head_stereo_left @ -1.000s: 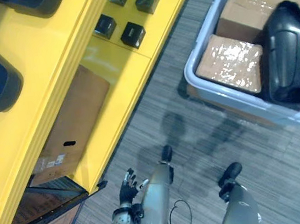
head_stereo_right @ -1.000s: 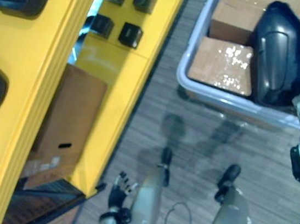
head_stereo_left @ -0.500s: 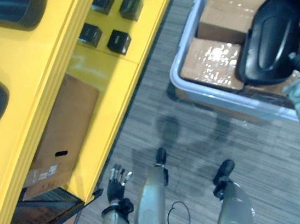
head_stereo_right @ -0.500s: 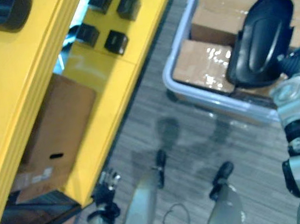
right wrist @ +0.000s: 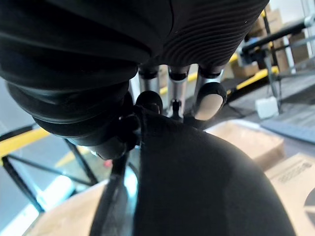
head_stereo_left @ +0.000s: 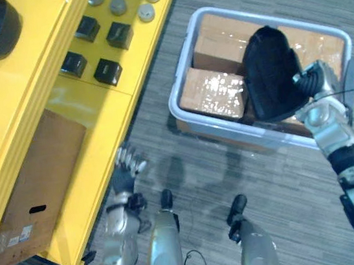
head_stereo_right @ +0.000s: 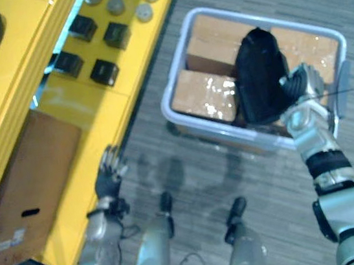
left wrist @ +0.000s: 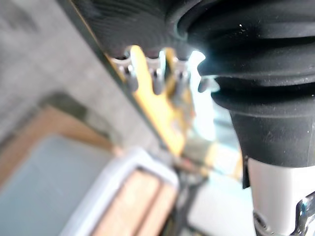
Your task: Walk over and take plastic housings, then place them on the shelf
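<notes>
Housing [head_stereo_left: 270, 71] seems clasped by half-hidden right hand [head_stereo_left: 314, 83]; left hand [head_stereo_left: 124, 175] hangs splayed.

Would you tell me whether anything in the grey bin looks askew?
Only the black plastic housing: it stands tipped up on edge over the cardboard boxes in the grey bin, gripped by the right hand. Nothing looks spilled or damaged. The left hand hangs open.

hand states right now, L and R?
Left hand: open, fingers spread, holding nothing.
Right hand: shut on the black plastic housing.
</notes>
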Controlling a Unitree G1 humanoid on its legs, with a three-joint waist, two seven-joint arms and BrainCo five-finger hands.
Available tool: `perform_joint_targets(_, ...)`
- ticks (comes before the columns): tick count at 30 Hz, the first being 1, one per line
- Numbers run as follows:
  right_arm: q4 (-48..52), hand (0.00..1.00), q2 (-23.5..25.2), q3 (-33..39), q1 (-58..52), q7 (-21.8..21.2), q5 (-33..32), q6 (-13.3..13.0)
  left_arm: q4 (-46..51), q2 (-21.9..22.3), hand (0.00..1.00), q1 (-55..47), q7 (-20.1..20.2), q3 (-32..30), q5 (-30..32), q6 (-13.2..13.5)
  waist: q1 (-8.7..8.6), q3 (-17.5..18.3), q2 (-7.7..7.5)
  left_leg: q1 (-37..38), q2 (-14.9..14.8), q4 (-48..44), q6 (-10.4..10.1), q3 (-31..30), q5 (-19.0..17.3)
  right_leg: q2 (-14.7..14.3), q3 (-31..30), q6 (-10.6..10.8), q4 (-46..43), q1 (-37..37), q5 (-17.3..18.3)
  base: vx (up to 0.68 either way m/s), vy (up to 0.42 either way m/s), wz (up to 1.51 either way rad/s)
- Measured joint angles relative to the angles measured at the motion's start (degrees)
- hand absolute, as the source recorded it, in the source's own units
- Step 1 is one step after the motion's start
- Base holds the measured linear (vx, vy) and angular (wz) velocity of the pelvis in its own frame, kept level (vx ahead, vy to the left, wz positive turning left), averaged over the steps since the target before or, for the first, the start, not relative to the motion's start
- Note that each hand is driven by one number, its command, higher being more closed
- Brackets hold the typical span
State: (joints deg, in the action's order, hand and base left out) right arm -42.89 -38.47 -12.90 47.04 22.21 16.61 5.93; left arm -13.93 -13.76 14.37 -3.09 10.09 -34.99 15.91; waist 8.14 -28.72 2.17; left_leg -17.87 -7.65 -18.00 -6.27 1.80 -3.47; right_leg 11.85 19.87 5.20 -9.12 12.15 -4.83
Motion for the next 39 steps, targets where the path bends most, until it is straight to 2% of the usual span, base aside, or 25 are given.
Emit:
perform_joint_targets(3,-0.2,1.0,1.2,-1.2,4.2,0.0,0.0,0.0,-4.9,-2.1,0.0,8.4,1.0,1.6,0.0,-2.4,-1.08,-0.1,-0.49,-0.3,-0.6,-0.1,-0.1,1.4,0.1,-0.7,-1.3,-0.3,1.3,0.8,-1.3,-0.04,0.007,-0.27)
perform_joint_targets(5,-0.5,1.0,2.3,-2.7,7.3,0.0,0.0,-0.6,-10.5,-3.6,0.0,15.5,1.5,3.8,0.0,-4.9,-2.34,0.4,-1.54,-1.3,-1.0,-0.2,-0.2,1.9,0.2,-1.2,-1.8,-0.6,2.1,1.8,-2.0,-0.04,-0.005,-0.19)
perform_joint_targets(9,-0.5,1.0,3.1,-4.1,11.4,0.2,0.0,-1.1,-17.4,-3.8,0.0,23.6,2.0,5.0,-0.8,-8.8,-3.29,0.5,-3.21,-2.4,-1.4,-0.4,-0.2,3.5,0.3,-1.6,-3.5,-0.7,2.5,3.9,-3.0,0.0,0.008,-0.2)
perform_joint_targets(12,-0.6,1.0,3.6,-5.0,13.7,0.7,0.0,-1.1,-21.1,-3.8,0.0,27.2,2.4,5.2,-4.7,-12.9,-4.59,0.5,-3.22,-2.4,-1.4,-0.5,-0.2,3.8,0.3,-1.6,-4.1,-0.6,2.5,4.1,-3.1,0.01,0.014,-0.08)
perform_joint_targets(14,-1.1,1.0,3.9,-5.4,15.6,2.4,0.0,-1.5,-22.2,-3.8,0.0,29.1,4.5,5.6,-9.4,-18.0,-5.37,0.5,-3.22,-2.7,-1.4,-0.5,-0.2,4.1,0.3,-1.6,-4.5,-0.7,2.5,4.7,-3.3,0.0,0.006,-0.07)
perform_joint_targets(17,-1.1,1.0,3.9,-6.0,18.1,5.6,0.0,-3.7,-24.7,-3.6,0.0,31.3,6.1,7.2,-11.5,-23.1,-6.06,0.5,-3.22,-3.4,-1.5,-0.7,-0.2,4.7,0.3,-1.7,-5.2,-0.9,2.5,5.8,-3.7,-0.01,0.012,-0.1)
perform_joint_targets(24,-0.2,1.0,4.1,-7.4,20.5,8.1,2.3,-9.0,-26.6,-3.1,0.0,35.3,6.2,8.9,-21.2,-29.1,-7.52,0.5,-3.22,-3.2,-1.6,-1.3,-0.1,5.1,0.2,-1.9,-6.0,-0.9,2.5,5.9,-4.0,0.0,0.005,-0.04)
perform_joint_targets(29,2.2,1.0,4.3,-8.9,20.5,8.7,3.9,-12.9,-27.8,-2.4,0.0,37.3,6.1,9.7,-26.0,-30.4,-8.65,0.5,-3.21,-2.9,-1.6,-1.6,-0.1,5.4,0.2,-1.9,-6.5,-0.9,2.5,5.7,-4.2,-0.01,0.009,-0.02)
perform_joint_targets(33,5.0,1.0,4.7,-9.2,19.3,8.8,5.2,-16.5,-27.9,-1.4,0.0,37.7,6.0,10.9,-30.3,-29.5,-9.13,0.5,-3.19,-1.5,-1.6,-1.4,0.0,6.8,0.1,-1.8,-7.6,-0.7,2.8,5.1,-4.6,0.0,0.024,-0.15)
perform_joint_targets(35,6.3,1.0,4.8,-9.2,16.5,9.1,6.1,-18.3,-27.9,-0.2,0.0,38.1,4.9,11.1,-30.4,-27.2,-9.4,0.5,-3.18,-0.2,-1.6,-0.7,0.0,7.0,0.1,-2.0,-7.6,-0.7,3.8,3.7,-4.9,0.0,0.0,0.0)
perform_joint_targets(39,7.3,1.0,5.5,-10.4,13.4,9.1,6.7,-19.7,-27.8,0.6,0.0,40.1,1.9,11.0,-30.2,-21.6,-9.53,0.6,-2.94,-0.1,-1.6,-0.4,0.0,7.2,0.2,-2.0,-7.6,-0.8,4.5,3.6,-5.1,0.0,0.01,-0.03)
